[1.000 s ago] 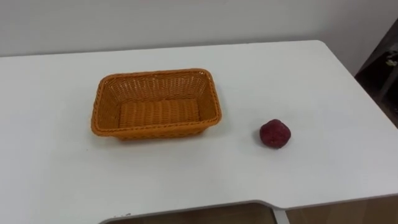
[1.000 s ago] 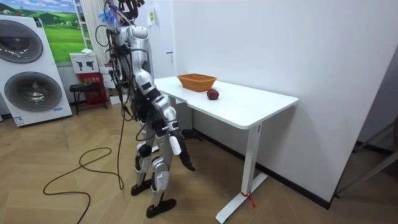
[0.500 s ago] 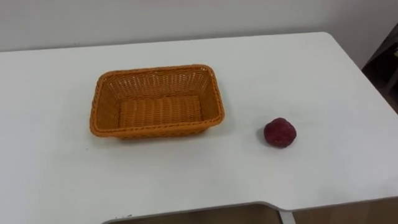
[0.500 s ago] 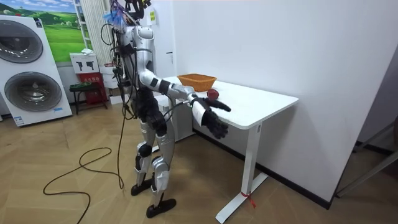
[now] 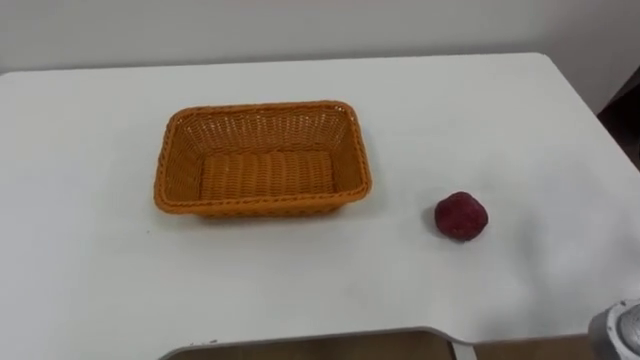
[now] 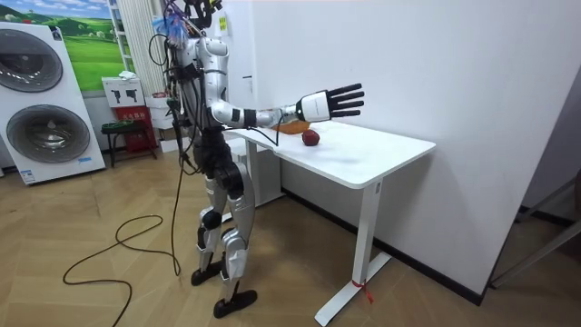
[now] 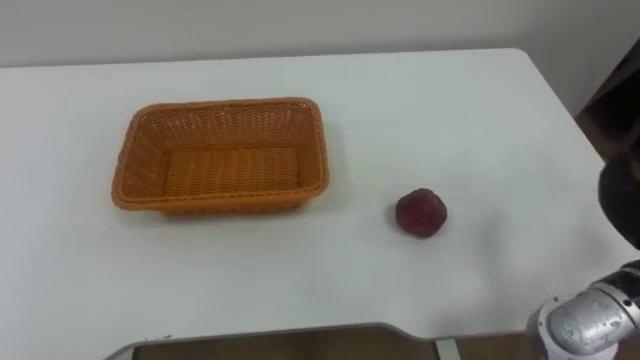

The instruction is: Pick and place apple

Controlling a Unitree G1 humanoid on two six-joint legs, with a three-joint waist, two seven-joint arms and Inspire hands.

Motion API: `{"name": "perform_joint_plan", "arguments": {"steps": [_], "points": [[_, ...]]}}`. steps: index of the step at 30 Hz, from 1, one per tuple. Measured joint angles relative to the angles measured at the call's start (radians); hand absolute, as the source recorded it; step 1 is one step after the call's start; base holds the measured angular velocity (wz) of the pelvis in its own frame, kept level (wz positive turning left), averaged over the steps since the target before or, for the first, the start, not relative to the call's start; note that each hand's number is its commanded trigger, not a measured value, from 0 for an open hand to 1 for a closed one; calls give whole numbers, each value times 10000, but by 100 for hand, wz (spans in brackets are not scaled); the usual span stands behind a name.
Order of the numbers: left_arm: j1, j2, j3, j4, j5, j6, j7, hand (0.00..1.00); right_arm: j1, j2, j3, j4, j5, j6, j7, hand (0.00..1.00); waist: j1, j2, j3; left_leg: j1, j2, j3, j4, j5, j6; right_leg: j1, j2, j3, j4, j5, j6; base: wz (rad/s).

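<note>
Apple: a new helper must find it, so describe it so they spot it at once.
Start at the white table, where an orange woven basket stands. The apple lies on the tabletop to the basket's right, apart from it. It is small, round and dark red, unlike the wide rectangular basket.

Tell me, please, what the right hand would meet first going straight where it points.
Likely the white wall behind the table; the open right hand looks aimed above the apple, though depth is unclear.
</note>
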Motion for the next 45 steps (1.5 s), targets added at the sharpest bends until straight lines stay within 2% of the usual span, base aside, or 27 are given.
{"name": "perform_joint_plan", "arguments": {"steps": [6,10,13,16,23,25,27,31,38,40,41,42,45], "points": [[-7,90,-747,-19,-9,-263,-47,0,45,-127,1412,115,-72,0,915,0,151,68,14,41,5,-16,27,0,0,11,5,6,-1,1,-2,0],[-7,104,-790,-6,-7,-292,-216,0,59,-185,2079,450,-180,17,1722,0,197,30,36,60,4,-29,13,0,0,20,5,13,-2,1,-1,0],[-4,120,-809,76,-2,-296,-218,0,59,-193,2383,767,-247,23,2273,0,234,-70,95,17,4,-32,11,0,0,28,6,-3,-6,2,-1,0],[-10,121,-883,99,-1,-293,-224,0,60,-193,2469,815,-416,24,2523,0,232,-102,109,-2,4,-32,13,0,0,18,5,-8,-16,3,-1,0],[-145,125,-909,61,-4,-291,-241,0,155,-191,2705,1171,-967,28,3105,0,233,-145,60,-49,15,-83,30,0,0,27,-2,-135,-34,11,-11,2],[-221,124,-906,52,-1,-291,-242,0,195,-183,2885,1190,-970,31,3285,0,241,-117,39,-58,17,-91,39,0,0,24,-3,-149,-42,16,-16,0],[-272,123,-902,52,-1,-292,-242,0,296,-183,2944,1191,-969,32,3604,0,254,-67,-35,-50,18,-91,37,0,0,28,-3,-149,-53,17,-17,0],[-335,124,-904,59,-4,-295,-256,0,332,-183,2959,1272,-971,32,3958,0,254,-2,-57,21,22,-112,32,1,-2,183,1,-205,-177,44,-24,2],[-377,123,-907,211,-1,-297,-425,0,333,-182,3041,1819,-999,96,4270,0,278,-30,-20,8,22,-143,27,1,-2,186,0,-241,-174,49,-24,1],[-370,123,-886,250,8,-297,-431,0,348,-182,3041,1955,-1212,154,4377,0,284,-56,23,-3,21,-150,23,1,-2,184,0,-242,-175,49,-24,0],[-367,124,-884,261,25,-296,-434,0,355,-182,3068,1954,-1373,172,4442,0,280,-73,81,-21,20,-164,23,1,-2,175,1,-252,-175,49,-23,0],[-344,126,-885,261,21,-294,-434,0,387,-186,3137,1958,-1477,202,4470,0,280,-99,105,-37,20,-163,23,1,-2,164,1,-257,-177,49,-23,3],[-320,129,-886,254,25,-269,-433,0,498,-186,3326,2288,-1888,244,4653,0,278,-172,71,-50,20,-173,24,1,-2,166,-1,-276,-178,49,-23,0]]}}
